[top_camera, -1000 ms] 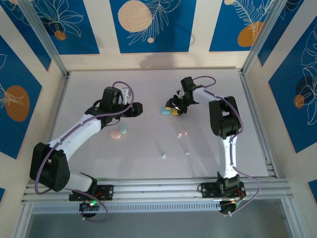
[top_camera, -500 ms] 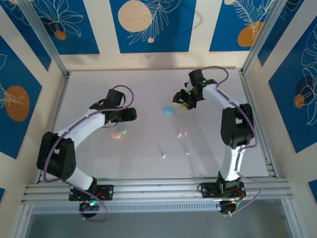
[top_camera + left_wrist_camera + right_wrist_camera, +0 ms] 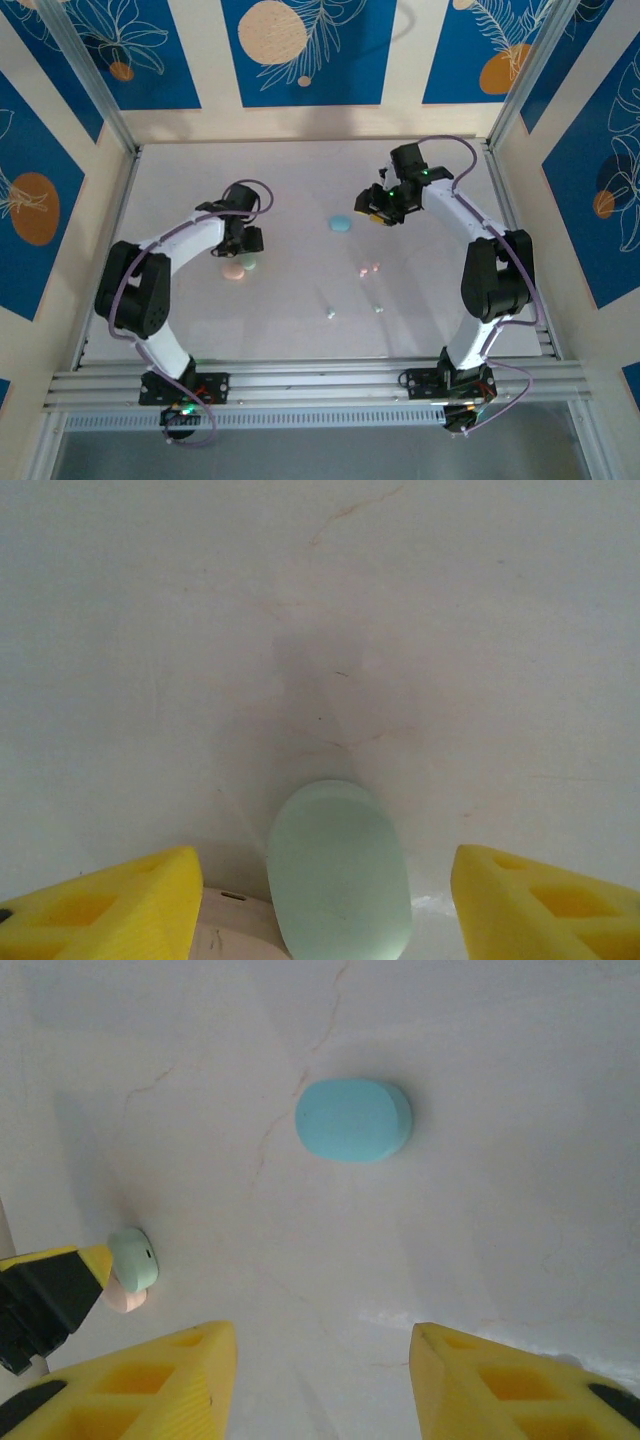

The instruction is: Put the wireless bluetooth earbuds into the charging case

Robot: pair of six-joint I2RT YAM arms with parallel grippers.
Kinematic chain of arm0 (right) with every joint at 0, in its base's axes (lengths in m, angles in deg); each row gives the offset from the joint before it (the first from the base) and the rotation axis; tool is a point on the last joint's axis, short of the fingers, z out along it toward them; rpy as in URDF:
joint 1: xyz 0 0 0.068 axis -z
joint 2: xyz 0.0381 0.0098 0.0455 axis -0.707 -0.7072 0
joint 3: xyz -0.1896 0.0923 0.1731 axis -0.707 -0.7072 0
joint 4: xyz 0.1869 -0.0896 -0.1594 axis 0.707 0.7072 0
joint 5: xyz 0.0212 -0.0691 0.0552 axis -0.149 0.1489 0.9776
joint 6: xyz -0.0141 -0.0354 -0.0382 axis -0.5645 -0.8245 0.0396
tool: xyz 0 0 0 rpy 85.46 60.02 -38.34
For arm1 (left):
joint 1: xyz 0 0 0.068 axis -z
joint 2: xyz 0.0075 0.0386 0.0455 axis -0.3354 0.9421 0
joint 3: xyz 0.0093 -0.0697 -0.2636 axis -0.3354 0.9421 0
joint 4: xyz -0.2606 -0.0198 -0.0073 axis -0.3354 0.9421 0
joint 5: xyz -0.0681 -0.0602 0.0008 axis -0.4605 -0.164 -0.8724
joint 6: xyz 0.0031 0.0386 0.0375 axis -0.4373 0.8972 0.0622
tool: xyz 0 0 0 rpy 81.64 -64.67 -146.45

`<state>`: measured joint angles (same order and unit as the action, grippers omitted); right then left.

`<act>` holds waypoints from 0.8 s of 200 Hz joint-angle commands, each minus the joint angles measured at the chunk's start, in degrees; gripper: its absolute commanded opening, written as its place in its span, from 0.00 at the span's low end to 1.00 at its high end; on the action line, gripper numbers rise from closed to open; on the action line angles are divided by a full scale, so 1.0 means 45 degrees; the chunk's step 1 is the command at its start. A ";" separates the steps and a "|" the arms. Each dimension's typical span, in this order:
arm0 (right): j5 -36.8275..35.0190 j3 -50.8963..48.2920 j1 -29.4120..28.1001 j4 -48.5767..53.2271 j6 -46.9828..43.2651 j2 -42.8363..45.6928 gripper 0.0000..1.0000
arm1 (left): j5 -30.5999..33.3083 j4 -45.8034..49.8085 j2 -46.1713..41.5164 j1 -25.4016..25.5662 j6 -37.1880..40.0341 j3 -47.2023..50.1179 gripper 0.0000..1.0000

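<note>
top view: the left gripper (image 3: 246, 243) hangs over the mint case (image 3: 250, 263) and pink case (image 3: 233, 271), which lie touching. the right gripper (image 3: 378, 208) sits just right of the blue case (image 3: 340, 222). two pink earbuds (image 3: 369, 268) and two pale earbuds (image 3: 330, 313) lie loose on the table (image 3: 300, 170), nearer the arm bases, outside any case. left wrist: yellow fingers (image 3: 110, 905) spread, released, the mint case between them untouched. right wrist: fingers (image 3: 500, 1380) spread, grasping nothing, the blue case ahead.
</note>
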<state>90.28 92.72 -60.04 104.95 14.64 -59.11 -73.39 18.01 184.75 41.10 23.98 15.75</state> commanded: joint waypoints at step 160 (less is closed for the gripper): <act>0.0567 -0.0579 0.0058 0.0147 -0.0095 0.0787 0.50 | -0.0890 0.0361 0.1634 0.0278 -0.0453 -0.0744 0.46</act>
<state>91.38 91.12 -60.24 104.84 14.60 -58.46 -75.62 17.88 190.87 41.38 22.54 14.59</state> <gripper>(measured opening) 0.502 0.486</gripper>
